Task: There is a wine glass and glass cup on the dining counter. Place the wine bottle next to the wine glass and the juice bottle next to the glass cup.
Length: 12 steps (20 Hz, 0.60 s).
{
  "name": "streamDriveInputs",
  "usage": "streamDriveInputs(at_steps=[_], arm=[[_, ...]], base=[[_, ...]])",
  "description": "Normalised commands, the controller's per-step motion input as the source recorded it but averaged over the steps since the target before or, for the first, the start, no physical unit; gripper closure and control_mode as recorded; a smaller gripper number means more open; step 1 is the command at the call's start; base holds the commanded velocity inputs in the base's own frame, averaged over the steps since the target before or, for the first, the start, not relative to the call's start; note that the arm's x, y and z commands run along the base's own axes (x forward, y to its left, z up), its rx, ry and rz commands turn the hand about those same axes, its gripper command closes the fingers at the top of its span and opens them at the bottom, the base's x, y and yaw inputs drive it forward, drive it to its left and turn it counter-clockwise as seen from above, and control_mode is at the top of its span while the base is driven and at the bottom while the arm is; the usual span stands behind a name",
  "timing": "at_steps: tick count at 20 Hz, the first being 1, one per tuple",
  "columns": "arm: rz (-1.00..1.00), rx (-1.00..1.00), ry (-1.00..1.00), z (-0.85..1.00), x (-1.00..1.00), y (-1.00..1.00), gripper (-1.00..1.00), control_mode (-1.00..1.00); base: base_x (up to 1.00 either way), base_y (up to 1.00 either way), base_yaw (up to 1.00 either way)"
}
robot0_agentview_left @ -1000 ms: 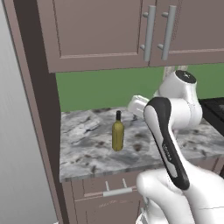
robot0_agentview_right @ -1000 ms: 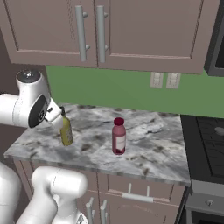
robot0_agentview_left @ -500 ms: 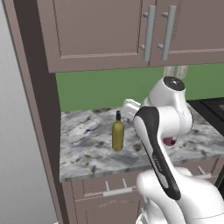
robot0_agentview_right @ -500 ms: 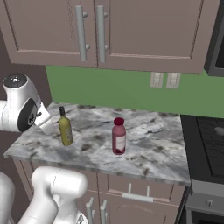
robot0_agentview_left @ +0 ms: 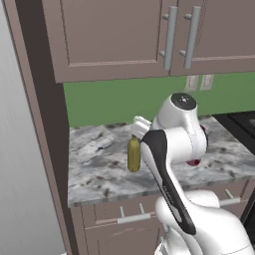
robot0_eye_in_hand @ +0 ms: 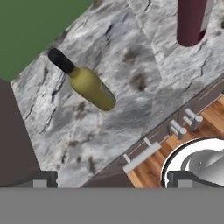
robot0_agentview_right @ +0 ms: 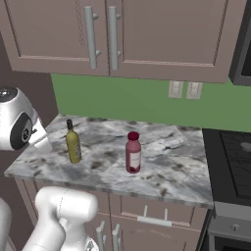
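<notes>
Standing upright at the left centre of the right base view, the wine bottle point(robot0_agentview_right: 73, 143) rests on the marbled wall counter point(robot0_agentview_right: 162, 162) below the brown upper cabinets point(robot0_agentview_right: 142, 37). Toward the middle of that frame the juice bottle point(robot0_agentview_right: 133, 152) stands near it, apart and not touching. In the hand view the wine bottle point(robot0_eye_in_hand: 84, 81) lies at centre left of the frame and the juice bottle point(robot0_eye_in_hand: 191, 22) sits at the upper right edge. The gripper point(robot0_eye_in_hand: 109, 179) sits at the bottom of the hand view with its fingers spread wide and nothing between them. The step in hand looks like the approach to the first pickup, probably the wine bottle. The next move calls for lowering the spread fingers around its body, then closing before any carry to the dining counter.
</notes>
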Motion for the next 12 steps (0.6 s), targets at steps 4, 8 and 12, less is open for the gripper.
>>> streamDriveInputs(at_steps=[4,8,12], arm=[[-0.11,0.0,0.0,-0.14,0.0,0.14,-1.0,-1.0],[-0.11,-0.03,-0.03,-0.17,0.0,0.13,-1.0,-1.0],[-0.14,-0.05,-0.11,-0.18,0.0,0.08,-1.0,-1.0]], base=[[0.0,0.0,0.0],[0.0,0.0,0.0],[0.0,0.0,0.0]])
